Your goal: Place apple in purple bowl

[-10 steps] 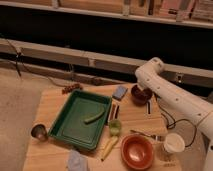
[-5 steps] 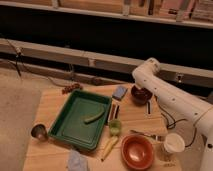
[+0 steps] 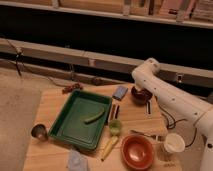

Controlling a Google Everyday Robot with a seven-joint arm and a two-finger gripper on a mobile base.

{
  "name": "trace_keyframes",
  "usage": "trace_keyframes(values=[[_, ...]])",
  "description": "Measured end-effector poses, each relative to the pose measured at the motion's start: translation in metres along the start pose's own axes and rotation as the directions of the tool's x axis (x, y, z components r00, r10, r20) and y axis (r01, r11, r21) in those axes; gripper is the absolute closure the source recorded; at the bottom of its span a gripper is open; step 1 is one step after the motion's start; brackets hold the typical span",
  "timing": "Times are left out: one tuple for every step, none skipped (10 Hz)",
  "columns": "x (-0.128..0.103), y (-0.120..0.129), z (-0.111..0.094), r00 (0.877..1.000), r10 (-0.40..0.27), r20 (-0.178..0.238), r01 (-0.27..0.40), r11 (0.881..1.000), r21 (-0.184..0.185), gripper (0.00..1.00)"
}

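Gripper [image 3: 142, 91] sits right over the purple bowl [image 3: 140, 96] at the far right of the wooden table [image 3: 50, 107], at the end of my white arm [image 3: 172, 97], which comes in from the right. I cannot tell whether it is grasping anything. Purple bowl is just beside a small blue-grey block [image 3: 120, 92]. Apple: I cannot make it out anywhere. Green tray [image 3: 75, 122] takes up the table's middle, with a pale green curved item [image 3: 94, 117] lying inside it. Orange-red bowl [image 3: 137, 151] is near the front edge, white cup [image 3: 174, 143] to its right, fork [image 3: 145, 134] between them and the purple bowl. Small metal cup [image 3: 39, 132] stands left of the tray.
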Motion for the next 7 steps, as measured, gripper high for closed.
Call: trace_keyframes(values=[[0.0, 0.001, -0.001, 1.0, 0.004, -0.001, -0.004, 1.0, 0.003, 0.2], [-0.001, 0.004, -0.002, 1.0, -0.007, 0.003, 0.007, 1.0, 0.006, 0.2], [0.0, 0.006, -0.003, 1.0, -0.018, 0.007, 0.018, 1.0, 0.007, 0.2], [-0.001, 0.009, -0.003, 0.999, -0.042, 0.01, 0.042, 0.999, 0.007, 0.21], [-0.002, 0.009, -0.002, 0.999, -0.052, 0.011, 0.052, 0.999, 0.015, 0.27], [-0.004, 0.004, 0.002, 0.999, -0.046, 0.01, 0.046, 0.999, 0.026, 0.36], [-0.014, -0.001, 0.009, 0.999, -0.038, 0.01, 0.038, 0.999, 0.037, 0.48]])
